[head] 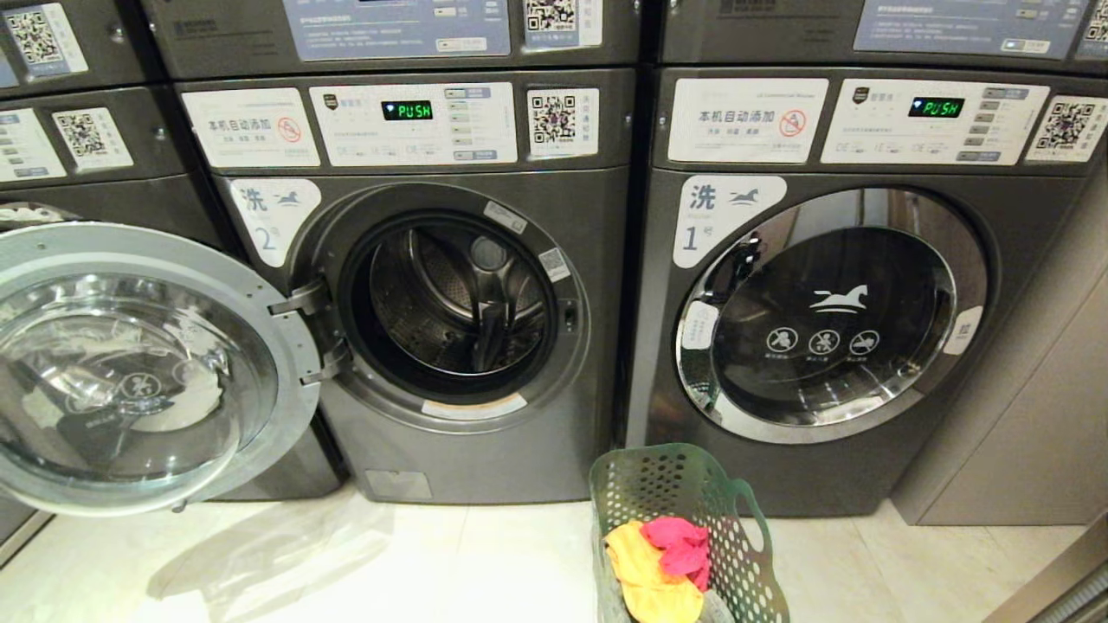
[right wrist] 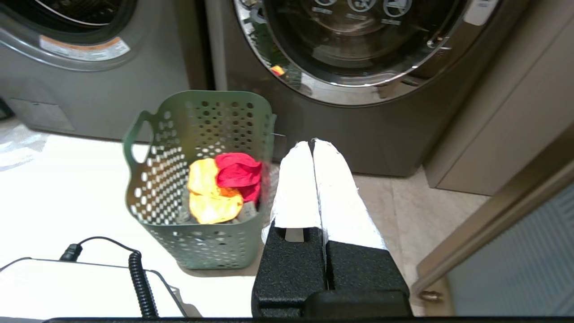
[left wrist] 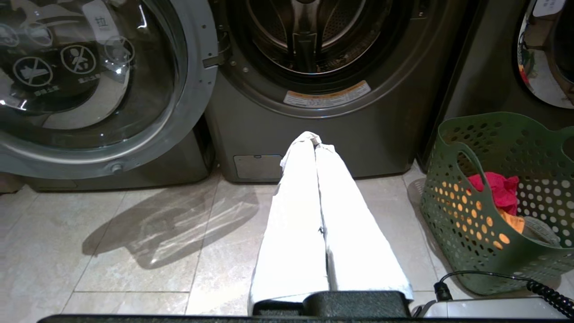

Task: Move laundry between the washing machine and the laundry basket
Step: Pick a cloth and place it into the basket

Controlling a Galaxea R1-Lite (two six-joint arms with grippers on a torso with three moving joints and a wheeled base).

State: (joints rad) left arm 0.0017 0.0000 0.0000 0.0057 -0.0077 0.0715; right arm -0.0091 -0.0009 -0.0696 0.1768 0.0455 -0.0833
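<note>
The washing machine marked 2 stands with its round door swung wide open to the left; the drum inside looks dark and shiny, and no clothes show in it; just beside it on the right is another machine marked 1, and its door is shut. The laundry basket sits on the pale tile floor, low down in front of the gap between the two machines; the laundry is in the basket, a yellow piece next to a pink-red piece, with a bit of grey cloth under them. The left claw hangs low over the floor and points at the bottom of the open machine; its two white fingers are pressed together and hold nothing. The right claw hangs just beside the basket, pointing at the base of the machine marked 1; its white fingers are pressed together too and hold nothing.
</note>
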